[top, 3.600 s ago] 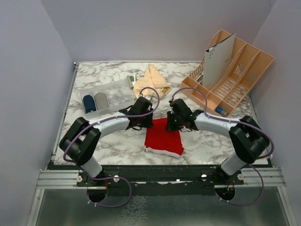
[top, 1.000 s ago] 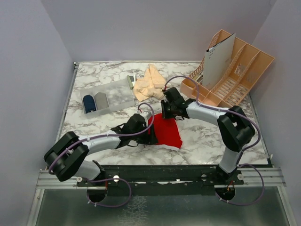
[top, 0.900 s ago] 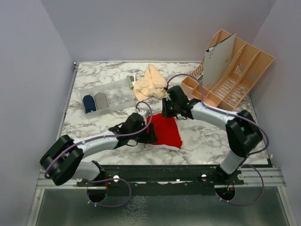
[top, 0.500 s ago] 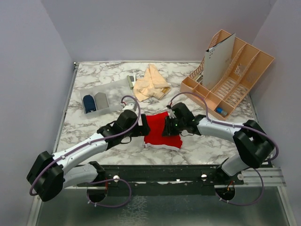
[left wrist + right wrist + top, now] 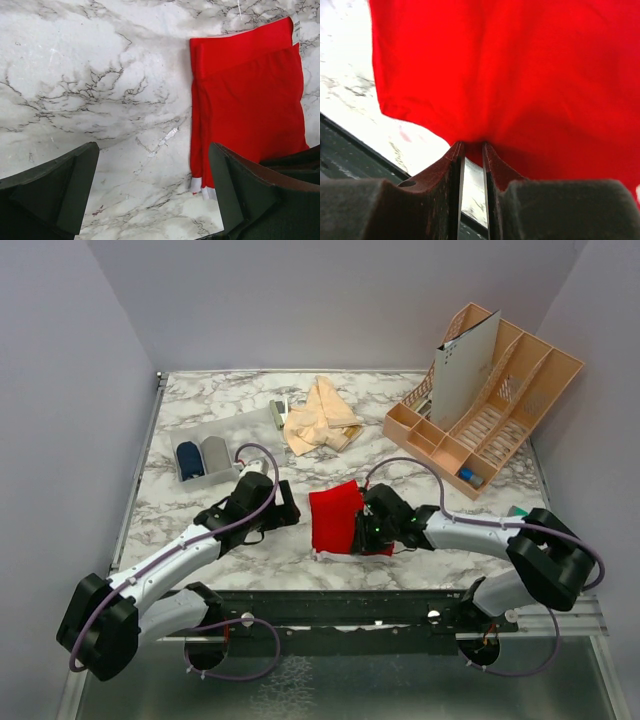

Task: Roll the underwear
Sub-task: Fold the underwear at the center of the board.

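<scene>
The red underwear (image 5: 335, 520) lies folded on the counter (image 5: 450, 540) at lower centre of the overhead view, its long axis running up and down the frame. The right pincer (image 5: 471, 150), jaws nearly closed, is over its lower middle. The left pincer (image 5: 154, 165), jaws wide, sits just left of it, not touching.

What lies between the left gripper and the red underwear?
Only bare marble table separates the left gripper from the red underwear, as the top and left wrist views show.

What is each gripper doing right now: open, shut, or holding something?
Left gripper: open, holding nothing.
Right gripper: slightly open, holding nothing.
</scene>
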Available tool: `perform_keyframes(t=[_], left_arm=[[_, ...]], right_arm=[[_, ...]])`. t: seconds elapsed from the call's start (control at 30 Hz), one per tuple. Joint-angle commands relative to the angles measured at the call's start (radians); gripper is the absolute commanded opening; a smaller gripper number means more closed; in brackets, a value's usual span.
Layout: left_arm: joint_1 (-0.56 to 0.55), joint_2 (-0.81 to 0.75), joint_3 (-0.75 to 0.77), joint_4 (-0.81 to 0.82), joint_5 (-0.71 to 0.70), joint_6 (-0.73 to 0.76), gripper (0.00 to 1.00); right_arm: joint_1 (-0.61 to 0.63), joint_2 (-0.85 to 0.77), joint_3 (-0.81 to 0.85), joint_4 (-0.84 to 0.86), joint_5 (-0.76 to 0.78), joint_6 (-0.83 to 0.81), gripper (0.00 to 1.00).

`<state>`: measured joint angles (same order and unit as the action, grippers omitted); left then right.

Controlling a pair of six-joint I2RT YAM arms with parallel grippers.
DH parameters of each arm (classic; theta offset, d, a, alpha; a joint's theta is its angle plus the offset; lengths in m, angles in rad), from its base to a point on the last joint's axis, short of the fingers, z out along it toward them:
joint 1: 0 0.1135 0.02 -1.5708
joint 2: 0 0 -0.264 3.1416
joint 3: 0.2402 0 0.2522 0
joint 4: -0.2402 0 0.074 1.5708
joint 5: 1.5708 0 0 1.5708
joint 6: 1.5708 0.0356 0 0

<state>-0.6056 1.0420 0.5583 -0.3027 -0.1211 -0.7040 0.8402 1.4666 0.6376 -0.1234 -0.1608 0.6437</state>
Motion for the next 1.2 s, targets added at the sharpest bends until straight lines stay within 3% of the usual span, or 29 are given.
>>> perform_keyframes(t=[0.0, 0.17, 0.23, 0.33, 0.43, 0.57, 0.73, 1.0, 1.17], left_arm=[[0.007, 0.010, -0.013, 0.024, 0.063, 0.020, 0.99], [0.007, 0.025, -0.016, 0.061, 0.079, 0.006, 0.99], [0.010, 0.025, -0.027, 0.094, 0.083, -0.016, 0.99], [0.017, 0.038, -0.038, 0.151, 0.101, -0.048, 0.99], [0.035, 0.070, -0.028, 0.173, 0.132, -0.067, 0.99], [0.064, 0.088, -0.028, 0.179, 0.162, -0.083, 0.99], [0.107, 0.072, -0.046, 0.178, 0.178, -0.090, 0.99], [0.155, 0.053, -0.077, 0.176, 0.203, -0.085, 0.99], [0.170, 0.053, -0.083, 0.174, 0.211, -0.079, 0.99]], right_arm=[[0.008, -0.050, -0.042, -0.271, 0.251, 0.039, 0.26], [0.006, -0.132, 0.053, -0.471, 0.490, 0.125, 0.26], [0.006, -0.175, 0.097, -0.479, 0.545, 0.103, 0.28], [0.007, -0.228, 0.130, -0.383, 0.465, 0.009, 0.29], [0.006, -0.250, 0.113, -0.227, 0.273, -0.054, 0.29], [0.044, -0.214, 0.061, -0.073, 0.114, -0.013, 0.29], [0.153, -0.107, 0.091, -0.075, 0.157, 0.007, 0.29], [0.313, 0.010, 0.177, -0.193, 0.345, 0.005, 0.42], [0.355, 0.053, 0.241, -0.271, 0.434, 0.001, 0.43]])
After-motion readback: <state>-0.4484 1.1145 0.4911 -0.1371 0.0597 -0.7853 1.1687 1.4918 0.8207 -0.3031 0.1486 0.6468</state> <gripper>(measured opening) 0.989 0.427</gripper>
